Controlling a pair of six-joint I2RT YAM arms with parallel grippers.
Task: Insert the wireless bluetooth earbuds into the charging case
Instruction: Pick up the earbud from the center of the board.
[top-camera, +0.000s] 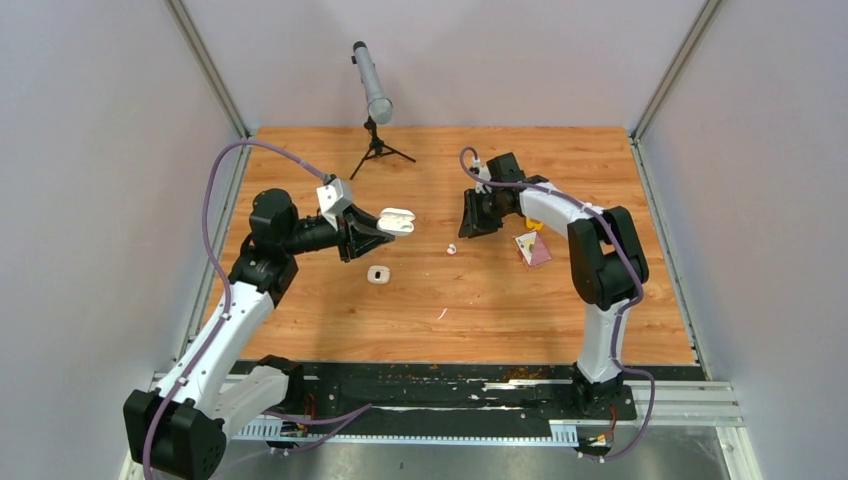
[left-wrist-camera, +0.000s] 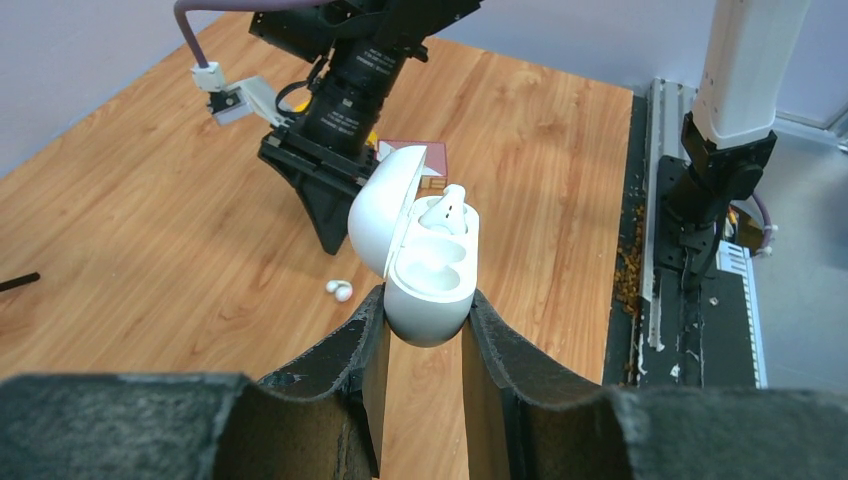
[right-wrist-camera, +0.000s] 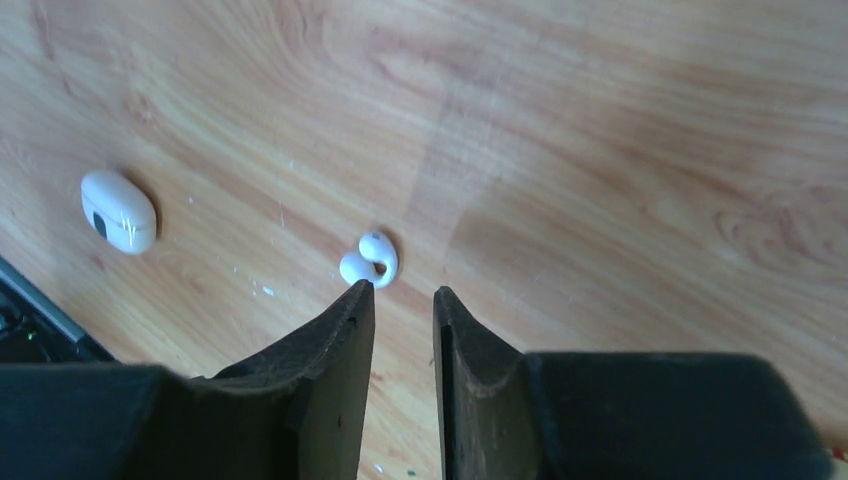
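Observation:
My left gripper (left-wrist-camera: 425, 300) is shut on the white charging case (left-wrist-camera: 432, 285) and holds it above the table with the lid (left-wrist-camera: 382, 205) swung open. One earbud (left-wrist-camera: 443, 208) sits in the case's far socket; the near socket is empty. In the top view the case (top-camera: 397, 220) hangs at centre left. Another earbud (right-wrist-camera: 368, 260) lies on the wood just past the left fingertip of my right gripper (right-wrist-camera: 400, 292). That gripper is open by a narrow gap with nothing between its fingers. The same earbud (top-camera: 451, 249) lies below and left of the right gripper (top-camera: 466, 230).
A second small white case (top-camera: 378, 274) lies closed on the table below the left gripper. A grey cylinder on a black tripod (top-camera: 373, 85) stands at the back. Cards and a yellow item (top-camera: 532, 248) lie by the right arm. A white scrap (top-camera: 441, 314) lies nearer the front.

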